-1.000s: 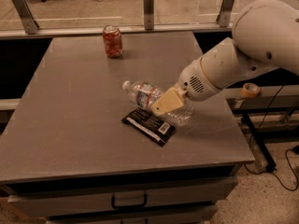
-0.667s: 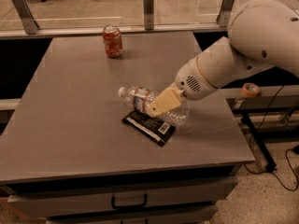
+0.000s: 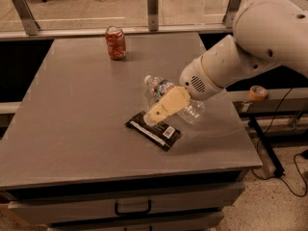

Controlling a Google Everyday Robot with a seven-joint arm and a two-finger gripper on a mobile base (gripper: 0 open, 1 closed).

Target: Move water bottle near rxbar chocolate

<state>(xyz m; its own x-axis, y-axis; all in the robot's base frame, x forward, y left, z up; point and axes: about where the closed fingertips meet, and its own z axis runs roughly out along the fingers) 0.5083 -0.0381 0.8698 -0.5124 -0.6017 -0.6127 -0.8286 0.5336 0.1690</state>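
The water bottle (image 3: 166,89) lies on its side on the grey table (image 3: 82,109), white cap pointing back-left, its clear body partly hidden behind my gripper. The rxbar chocolate (image 3: 154,130) lies flat just in front of it, a black wrapper with a white stripe and a barcode patch. My gripper (image 3: 155,115) reaches in from the right on the white arm (image 3: 226,66). It slants down across the bottle, and its tan tip is over the back edge of the bar. The bottle rests on the table and is not lifted.
A red-orange soda can (image 3: 116,43) stands upright at the back of the table. A roll of tape (image 3: 258,92) sits on a ledge to the right. Glass railing posts run behind the table. A drawer with a handle (image 3: 133,208) is below the front edge.
The bottle's cap end has swung to the right and away from the front. The gripper has stayed almost in place over the bar's back edge.
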